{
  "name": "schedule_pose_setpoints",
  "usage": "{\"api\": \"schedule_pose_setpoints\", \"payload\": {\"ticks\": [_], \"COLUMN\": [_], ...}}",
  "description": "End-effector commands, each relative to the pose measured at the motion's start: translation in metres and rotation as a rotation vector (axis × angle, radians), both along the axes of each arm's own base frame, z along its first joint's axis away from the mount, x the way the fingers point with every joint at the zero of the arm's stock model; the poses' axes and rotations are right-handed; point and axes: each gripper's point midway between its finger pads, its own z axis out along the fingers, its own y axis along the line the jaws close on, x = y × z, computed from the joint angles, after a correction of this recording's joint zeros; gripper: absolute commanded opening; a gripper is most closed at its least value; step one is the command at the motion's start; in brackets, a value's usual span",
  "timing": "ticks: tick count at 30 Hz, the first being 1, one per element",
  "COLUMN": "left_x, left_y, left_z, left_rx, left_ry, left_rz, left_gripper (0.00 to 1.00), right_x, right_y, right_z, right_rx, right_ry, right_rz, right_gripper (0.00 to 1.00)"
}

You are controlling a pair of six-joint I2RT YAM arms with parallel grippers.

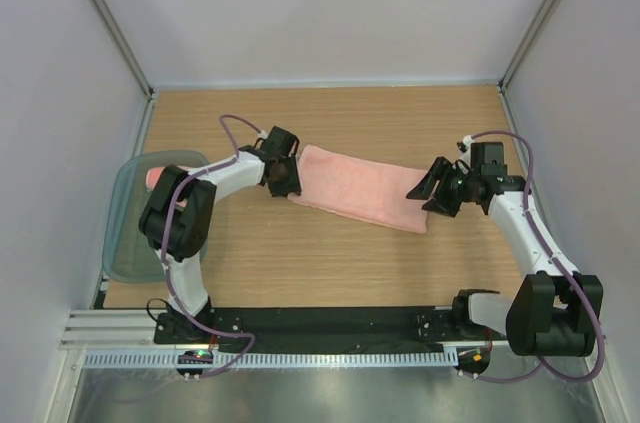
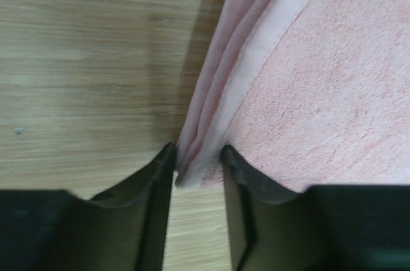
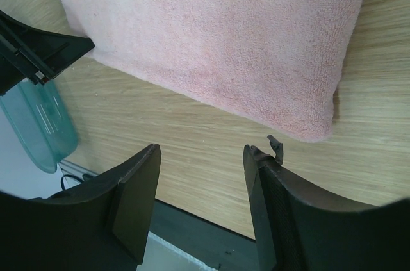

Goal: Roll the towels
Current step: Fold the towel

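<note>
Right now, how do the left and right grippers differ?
The left gripper has its jaws closed on the towel edge; the right gripper has wide jaws holding nothing. The left is at the towel's corner; the right hangs over the table beside the other end. Both are near the same towel.

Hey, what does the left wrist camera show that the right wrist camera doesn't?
Only the left wrist view shows the layered, folded edge of the towel pinched in the left gripper. Only the right wrist view shows the right gripper open over bare wood, just short of the towel's corner, and the grey-green tray off to the left. Both show the pink towel lying on the wooden table.
</note>
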Motion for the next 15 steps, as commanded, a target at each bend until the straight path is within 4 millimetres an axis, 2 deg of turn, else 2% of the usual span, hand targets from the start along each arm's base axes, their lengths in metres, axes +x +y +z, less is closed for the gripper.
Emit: {"api": "schedule_pose_setpoints", "payload": {"ticks": [1,2,5,9,10,12,13,15], "left_x": [0.001,0.002,0.004,0.017,0.018,0.027,0.027,0.031], "left_y": [-0.003,-0.003,-0.001,0.011,0.016,0.021,0.025,0.03], "left_z": [-0.011,-0.011,-0.009,0.005,0.006,0.014,0.015,0.018], "left_rx": [-0.016,-0.014,-0.007,0.043,0.062,0.08,0.102,0.127], "left_ry": [0.011,0.008,-0.003,-0.037,-0.035,-0.055,-0.051,-0.055], "left_rz": [-0.003,-0.005,-0.02,-0.015,-0.01,-0.016,-0.014,-0.017], "left_gripper": [0.32,0.2,0.0,0.0,0.0,0.0,0.0,0.0], "right_x": [0.002,0.002,0.002,0.003,0.011,0.017,0.018,0.03], "right_y": [0.001,0.001,0.003,0.017,0.022,0.037,0.044,0.049], "right_z": [0.008,0.007,0.004,-0.005,-0.007,-0.009,-0.016,-0.021], "right_rx": [-0.008,-0.007,0.005,0.067,0.089,0.139,0.153,0.17], "right_ry": [-0.025,-0.022,-0.017,-0.008,-0.025,-0.036,-0.013,-0.029], "right_rz": [0.02,0.021,0.019,0.035,0.041,0.071,0.083,0.081], "right_gripper": [0.61,0.61,0.61,0.61,0.59,0.53,0.5,0.39]}}
